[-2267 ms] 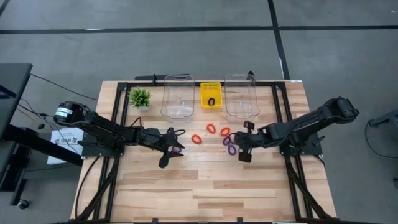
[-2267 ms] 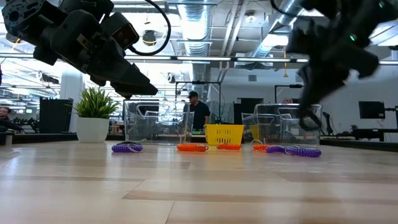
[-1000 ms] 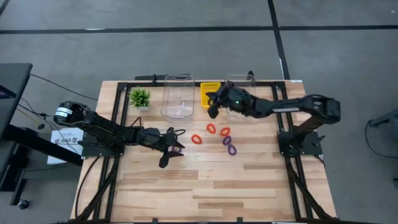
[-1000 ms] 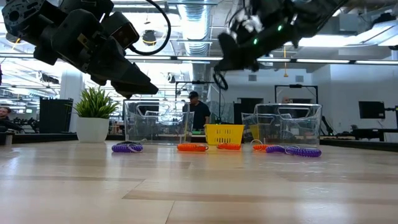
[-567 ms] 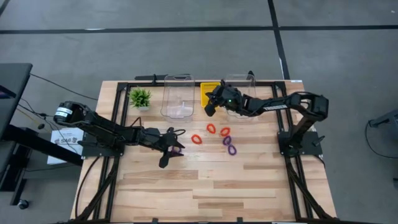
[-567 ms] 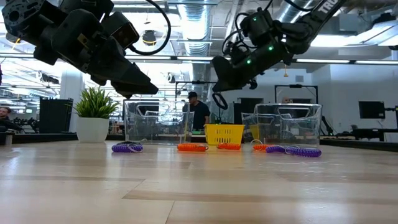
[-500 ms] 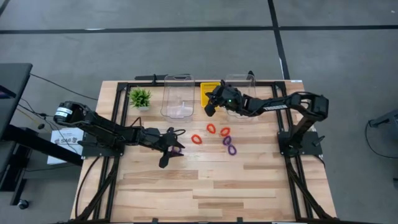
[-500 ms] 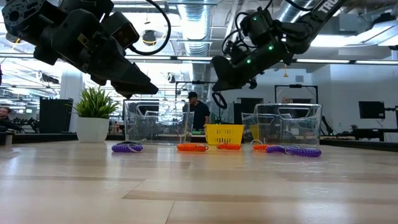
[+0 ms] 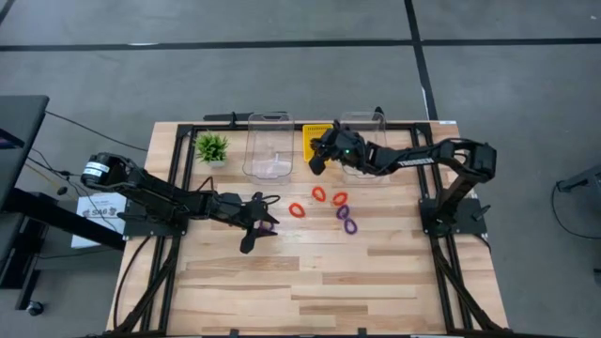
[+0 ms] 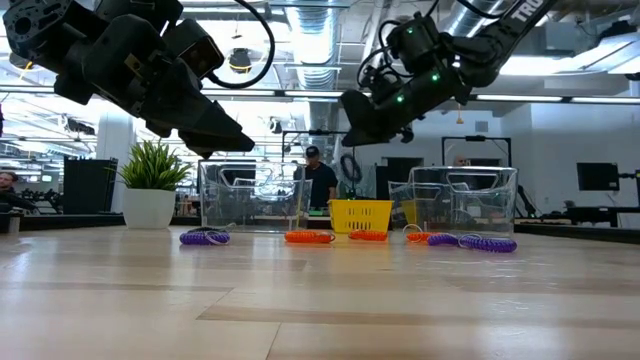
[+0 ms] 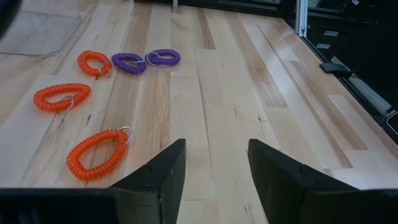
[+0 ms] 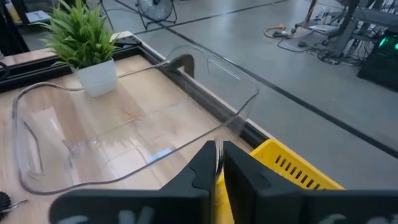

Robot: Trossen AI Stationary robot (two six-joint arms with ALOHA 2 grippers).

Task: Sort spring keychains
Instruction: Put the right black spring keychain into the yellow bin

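Three red spring keychains (image 9: 318, 194) and two purple ones (image 9: 347, 220) lie flat mid-table; the left wrist view shows the red ones (image 11: 96, 154) and the purple ones (image 11: 146, 60). Another purple one (image 9: 267, 225) lies under my left gripper (image 9: 255, 223), which hovers open above the table. My right gripper (image 9: 317, 160) is raised over the yellow bin (image 9: 318, 134), fingers almost together, with a black spring keychain (image 10: 350, 168) just below its tips. My right gripper seems to pinch the black keychain by its top end, fingers pointing down and toward the far-left. A thin pale sliver (image 12: 217, 155) shows between the fingers. The black coil hangs clear below them, above the yellow bin; the exact contact is too small to see.
Two clear bins (image 9: 269, 145) (image 9: 364, 145) flank the yellow bin along the far edge. A small green plant (image 9: 211, 147) stands at the far left. The near half of the wooden table (image 9: 319, 282) is bare. A person stands in the room beyond the table (image 10: 318, 180).
My right gripper, carrying the black keychain, has moved well across to the yellow bin and risen, then held still. The hanging black loop sits a touch lower now.
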